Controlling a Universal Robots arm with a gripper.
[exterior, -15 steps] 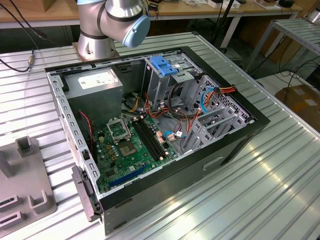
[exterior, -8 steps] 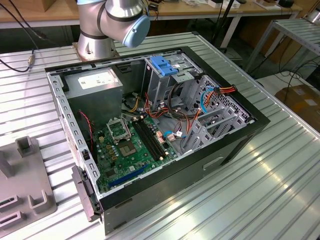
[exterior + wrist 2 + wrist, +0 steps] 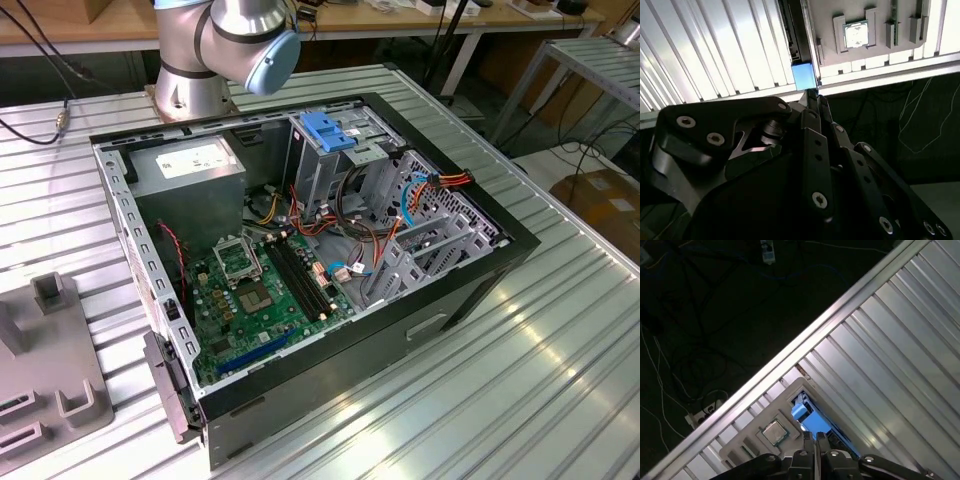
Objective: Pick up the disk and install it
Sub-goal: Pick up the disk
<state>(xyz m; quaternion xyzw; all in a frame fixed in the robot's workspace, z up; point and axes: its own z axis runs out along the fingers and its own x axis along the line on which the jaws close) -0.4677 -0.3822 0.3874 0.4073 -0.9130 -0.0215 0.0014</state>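
Both wrist views place the gripper (image 3: 813, 95) at the tray (image 3: 830, 55), with its tip against the blue rail end of the disk (image 3: 804, 76). You cannot tell whether the claw is clamped on that rail or merely rests against it. You see the disk standing on edge in the tray, near a slot of the tray that holds a chip (image 3: 856, 34). The tray lies on the ribbed table (image 3: 715, 50), whose edge runs just past the tray. In the exterior view, the open case (image 3: 470, 290) stands just beside the tray, to the exterior view's right of it. The arm (image 3: 190, 90) stands well apart from the tray.
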